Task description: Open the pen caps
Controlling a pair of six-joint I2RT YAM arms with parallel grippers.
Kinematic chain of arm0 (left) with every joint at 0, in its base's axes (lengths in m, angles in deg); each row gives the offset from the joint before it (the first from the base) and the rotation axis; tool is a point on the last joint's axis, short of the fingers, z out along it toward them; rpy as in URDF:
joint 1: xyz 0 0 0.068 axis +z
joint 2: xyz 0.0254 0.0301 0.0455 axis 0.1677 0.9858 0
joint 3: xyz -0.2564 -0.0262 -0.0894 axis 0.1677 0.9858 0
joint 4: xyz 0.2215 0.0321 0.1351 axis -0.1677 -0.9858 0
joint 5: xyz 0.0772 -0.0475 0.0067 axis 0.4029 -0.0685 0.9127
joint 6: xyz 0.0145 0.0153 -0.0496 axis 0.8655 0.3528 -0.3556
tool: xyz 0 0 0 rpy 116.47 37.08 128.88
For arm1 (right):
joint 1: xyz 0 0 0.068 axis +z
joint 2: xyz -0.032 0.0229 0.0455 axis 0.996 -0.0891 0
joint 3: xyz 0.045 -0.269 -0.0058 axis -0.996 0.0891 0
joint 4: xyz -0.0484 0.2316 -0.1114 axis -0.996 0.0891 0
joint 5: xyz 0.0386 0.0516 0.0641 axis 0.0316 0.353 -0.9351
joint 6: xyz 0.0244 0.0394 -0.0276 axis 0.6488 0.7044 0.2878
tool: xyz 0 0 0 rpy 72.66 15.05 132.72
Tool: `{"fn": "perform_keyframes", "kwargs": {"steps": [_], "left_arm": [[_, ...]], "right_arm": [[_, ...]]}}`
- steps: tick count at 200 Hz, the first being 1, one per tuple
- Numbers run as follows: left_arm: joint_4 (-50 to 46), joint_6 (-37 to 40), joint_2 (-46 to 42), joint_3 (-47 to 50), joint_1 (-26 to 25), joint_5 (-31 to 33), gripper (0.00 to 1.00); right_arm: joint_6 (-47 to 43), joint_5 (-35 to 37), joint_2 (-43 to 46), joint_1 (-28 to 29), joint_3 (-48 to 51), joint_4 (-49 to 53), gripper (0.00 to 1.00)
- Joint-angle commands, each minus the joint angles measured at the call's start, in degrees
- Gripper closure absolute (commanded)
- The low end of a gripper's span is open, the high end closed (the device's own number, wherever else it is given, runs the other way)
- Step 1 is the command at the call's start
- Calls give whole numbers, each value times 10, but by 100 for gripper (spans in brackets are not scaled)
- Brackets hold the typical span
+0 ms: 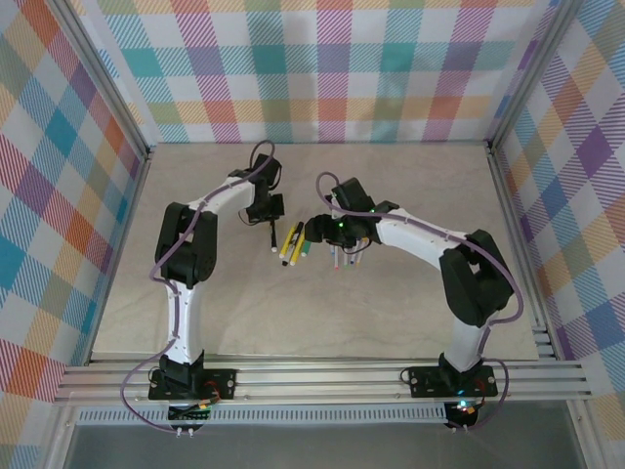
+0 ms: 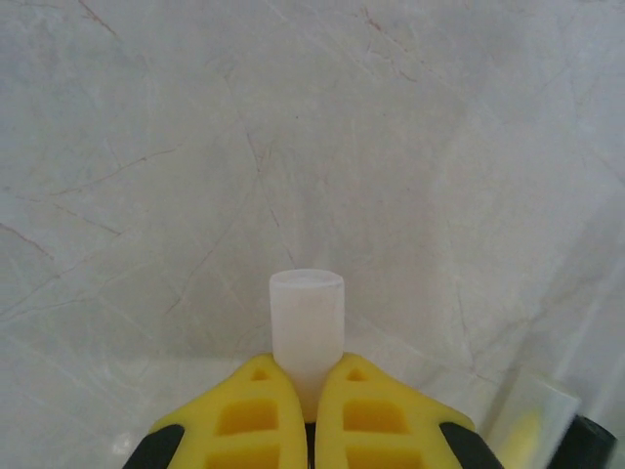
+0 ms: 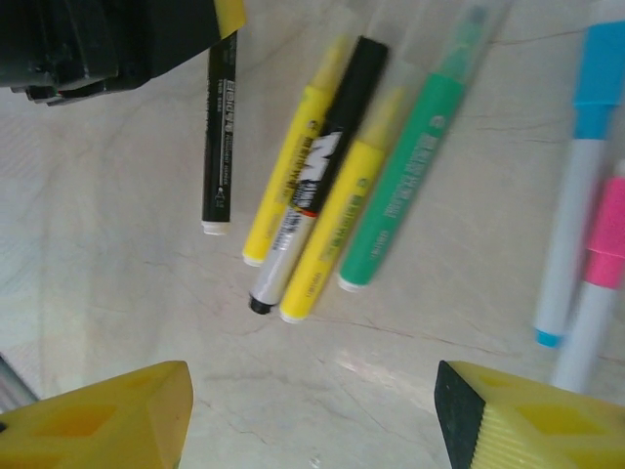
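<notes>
Left fingers (image 2: pixel 244 420) clamp black pen (image 3: pixel 219 147); right fingers (image 3: pixel 117 410) spread.

On the bench (image 1: pixel 391 322), four pens (image 3: pixel 332 186) lie side by side, touching, between the two arms. Left of them, in the right wrist view, a single pen (image 3: pixel 219 147) runs up into the left claw (image 1: pixel 270 221). To their right, apart, lie several slimmer pens (image 3: pixel 571 225).
</notes>
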Motion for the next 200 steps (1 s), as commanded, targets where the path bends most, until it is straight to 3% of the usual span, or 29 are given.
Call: {"fn": "perform_keyframes", "kwargs": {"steps": [1,44,73,170,190,194,200], "left_arm": [[-30,-20,-46,-25,6,-46,100],[-29,-47,-83,-19,8,-126,100],[-18,-66,-106,-5,5,-166,100],[-5,-92,-145,20,-17,-189,100],[-9,-92,-148,23,-20,-184,100],[-8,-92,-148,25,-20,-186,100],[-6,-92,-150,28,-20,-187,100]], "right_arm": [[16,-82,-26,4,-20,-66,33],[50,-139,-47,5,-19,-152,46],[60,-154,-55,6,-27,-173,46],[84,-176,-101,10,-68,-197,46],[88,-169,-106,10,-75,-197,62],[88,-169,-107,10,-77,-195,73],[88,-169,-110,10,-82,-191,99]]}}
